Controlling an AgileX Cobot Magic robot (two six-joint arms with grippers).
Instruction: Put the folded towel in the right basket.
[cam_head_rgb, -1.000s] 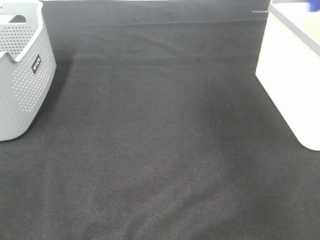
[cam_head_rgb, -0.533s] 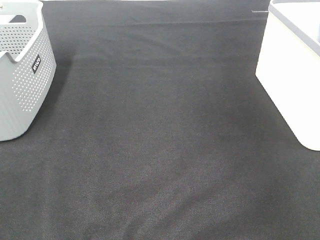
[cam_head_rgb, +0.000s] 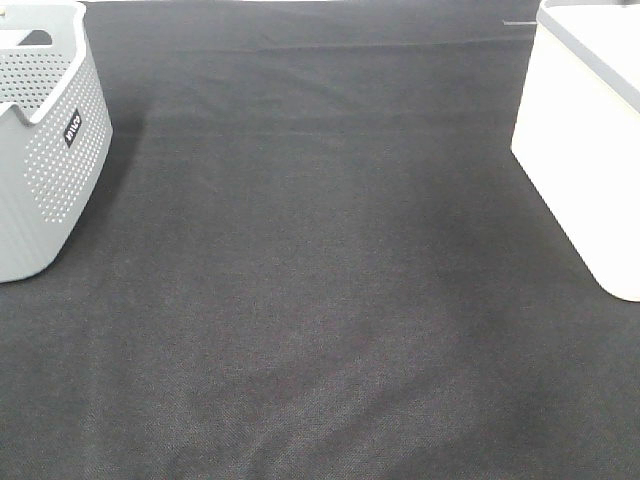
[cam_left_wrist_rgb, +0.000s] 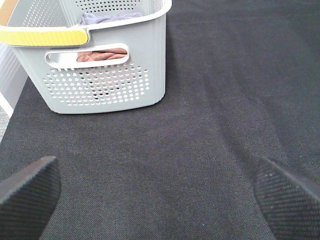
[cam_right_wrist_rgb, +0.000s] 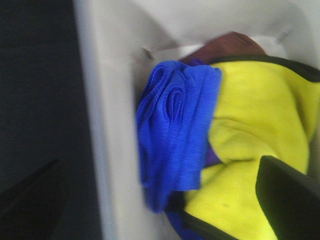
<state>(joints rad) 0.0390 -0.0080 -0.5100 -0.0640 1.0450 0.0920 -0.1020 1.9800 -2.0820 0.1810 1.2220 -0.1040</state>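
On my high camera I see the black cloth-covered table (cam_head_rgb: 320, 300), with a grey perforated basket (cam_head_rgb: 50, 180) carrying a small dark label (cam_head_rgb: 71, 127) at its left edge and a plain white basket (cam_head_rgb: 580, 160) at its right edge, well apart.

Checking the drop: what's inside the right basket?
In the right basket, a blue towel lies against the wall, partly over a yellow cloth; a brown cloth peeks behind. Anything beneath them is covered.

The left gripper (cam_left_wrist_rgb: 160, 200) is spread wide, its two dark, textured pads (cam_left_wrist_rgb: 30, 197) far apart and clasping nothing. The right gripper (cam_right_wrist_rgb: 160, 200) is likewise parted, its dark fingers (cam_right_wrist_rgb: 287, 197) blurred and well apart.
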